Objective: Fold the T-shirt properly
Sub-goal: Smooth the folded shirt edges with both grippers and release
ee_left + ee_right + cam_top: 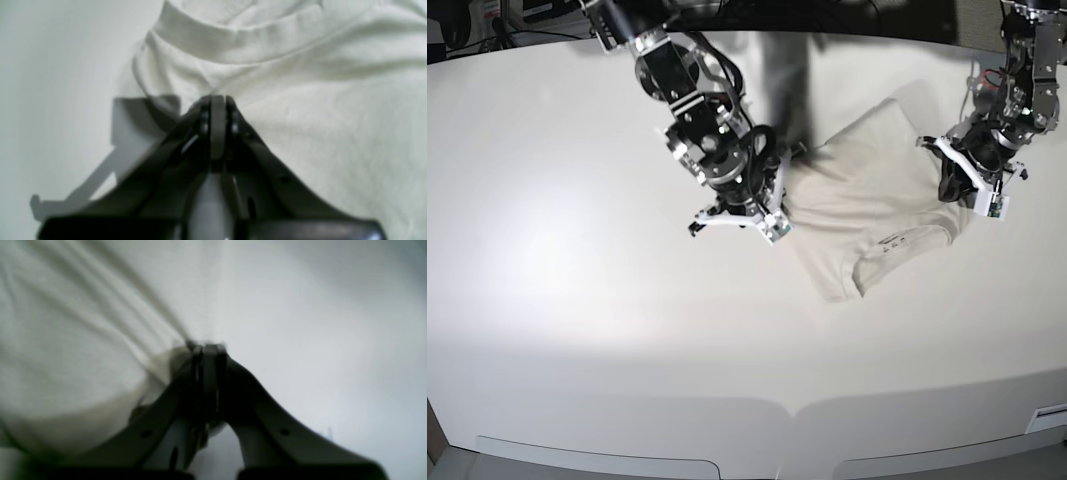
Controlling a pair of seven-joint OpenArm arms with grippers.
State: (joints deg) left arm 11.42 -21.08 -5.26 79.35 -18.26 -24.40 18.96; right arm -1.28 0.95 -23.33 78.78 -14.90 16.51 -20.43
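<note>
The pale off-white T-shirt (857,190) lies crumpled and partly folded on the white table (577,250), between the two arms. Its ribbed collar (902,250) with the printed label faces the front. In the left wrist view the collar (213,40) curves just beyond my left gripper (217,100), which is shut on puckered cloth of the T-shirt (333,133). In the base view, the left gripper (949,182) is at the shirt's right edge. My right gripper (208,347) is shut on the T-shirt (66,356), whose pleats run taut to its tips. It holds the left edge (779,178).
The table's curved front edge (747,410) runs along the bottom of the base view. Dark equipment and cables (487,20) sit behind the back edge. In the base view, bare tabletop shows right of the left gripper, and more of it (317,323) left of the right gripper.
</note>
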